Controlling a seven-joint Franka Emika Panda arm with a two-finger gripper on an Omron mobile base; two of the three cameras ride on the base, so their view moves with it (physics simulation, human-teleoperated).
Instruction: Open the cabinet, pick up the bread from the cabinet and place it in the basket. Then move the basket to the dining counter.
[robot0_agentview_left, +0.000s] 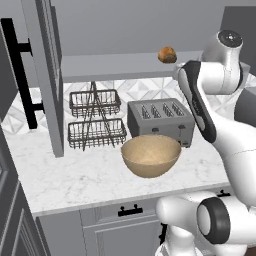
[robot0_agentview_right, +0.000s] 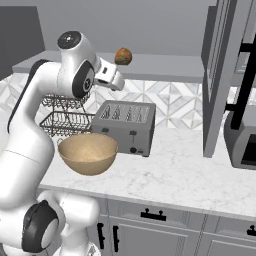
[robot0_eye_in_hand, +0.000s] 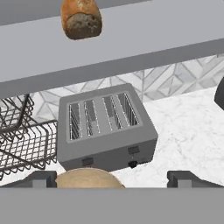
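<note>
My fingers (robot0_eye_in_hand: 112, 178) stand spread wide with nothing between them, their two dark tips rising at the bottom of the hand view with the rim of the basket (robot0_eye_in_hand: 89, 178) showing between and beyond them. Past the tips lies the grey four-slot toaster (robot0_eye_in_hand: 105, 131) on the marble worktop (robot0_eye_in_hand: 188, 131), with the black wire rack (robot0_eye_in_hand: 24, 140) to its left. Above all that runs the grey shelf (robot0_eye_in_hand: 131, 48) of the cabinet (robot0_agentview_left: 47, 75), and the bread (robot0_eye_in_hand: 81, 18) sits on it, up and to the left of where I point, well apart from my tips. From the base views the cabinet doors hang open, the bread (robot0_agentview_left: 167, 54) rests back from the shelf's front edge, and my hand (robot0_agentview_right: 111, 75) is just below and beside the loaf (robot0_agentview_right: 123, 56), not touching it. The basket (robot0_agentview_left: 150, 155) sits on the worktop in front of the toaster, near its front edge. I judge the opening done and the reach for the bread in hand. Next I need to lift and tilt toward the shelf, bring the loaf between my tips, and close without knocking it back along the shelf.
</note>
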